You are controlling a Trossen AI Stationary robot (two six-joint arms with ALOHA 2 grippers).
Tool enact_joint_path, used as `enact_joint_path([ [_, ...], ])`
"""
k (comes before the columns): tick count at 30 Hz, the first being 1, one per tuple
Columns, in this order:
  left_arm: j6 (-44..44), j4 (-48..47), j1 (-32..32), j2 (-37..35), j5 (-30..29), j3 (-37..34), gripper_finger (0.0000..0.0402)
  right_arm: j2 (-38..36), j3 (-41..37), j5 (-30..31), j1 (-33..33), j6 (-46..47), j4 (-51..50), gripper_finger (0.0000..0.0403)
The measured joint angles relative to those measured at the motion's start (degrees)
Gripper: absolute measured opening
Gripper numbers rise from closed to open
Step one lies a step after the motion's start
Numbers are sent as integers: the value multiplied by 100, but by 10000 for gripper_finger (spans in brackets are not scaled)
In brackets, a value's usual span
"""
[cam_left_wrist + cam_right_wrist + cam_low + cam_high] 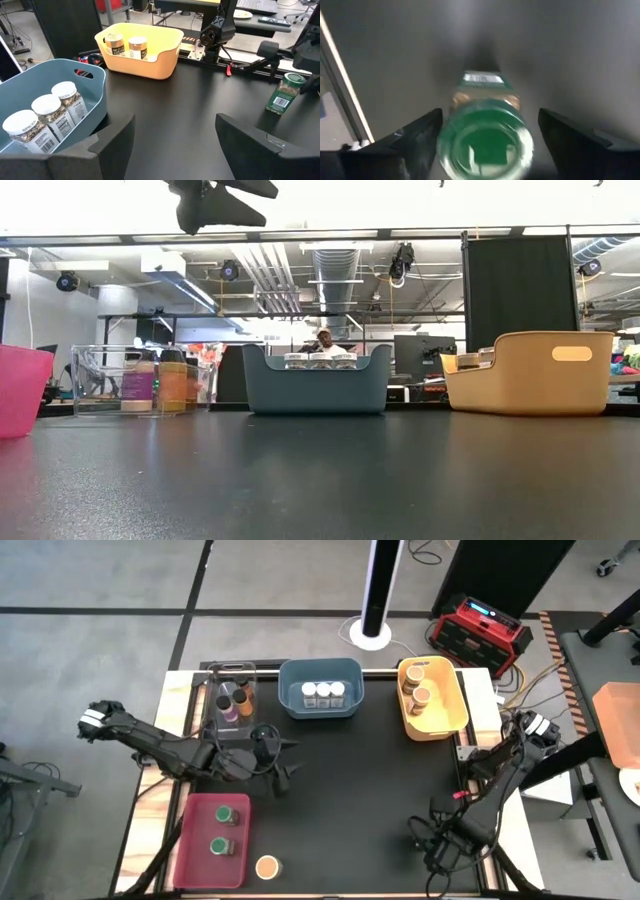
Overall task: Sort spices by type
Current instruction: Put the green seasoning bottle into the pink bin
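the right hand [487, 135] sits at the bench's [350, 800] 5 o'clock corner, fingers spread either side of a green-lidded jar [485, 135], not gripping it. the left hand [283, 760] hovers spread near centre, toward 10 o'clock, holding nothing. red bin [200, 865], 7 o'clock: two green-lidded jars. beside it, one tan-lidded jar [267, 867] on the bench. clear bin [212, 700], 11 o'clock: three jars. blue bin [292, 705], 12 o'clock: three white-lidded jars. yellow bin [455, 710], 1 o'clock: two jars.
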Motion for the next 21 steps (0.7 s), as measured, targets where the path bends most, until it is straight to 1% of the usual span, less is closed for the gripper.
enact_joint_path([
  [4, 0, -8, 0, 0, -1, 0, 261, 0, -211, -26, -17, 0, 427, 272],
  [9, 0, -13, 0, 0, 0, 0, 261, -1, -228, -24, -46, 27, 502, 189],
  [13, 0, -13, 0, 0, 0, 0, 261, -9, -195, -31, -49, -76, 492, 187],
  [17, 0, -23, -2, 0, -35, 0, 261, -99, 195, -20, -137, -248, 50, 187],
  [19, 24, -58, -37, 0, -50, 0, 261, -176, 498, 118, -227, -336, -286, 187],
  [21, 82, -99, -128, 0, -48, 0, 261, -262, 799, 494, -354, -552, -483, 187],
])
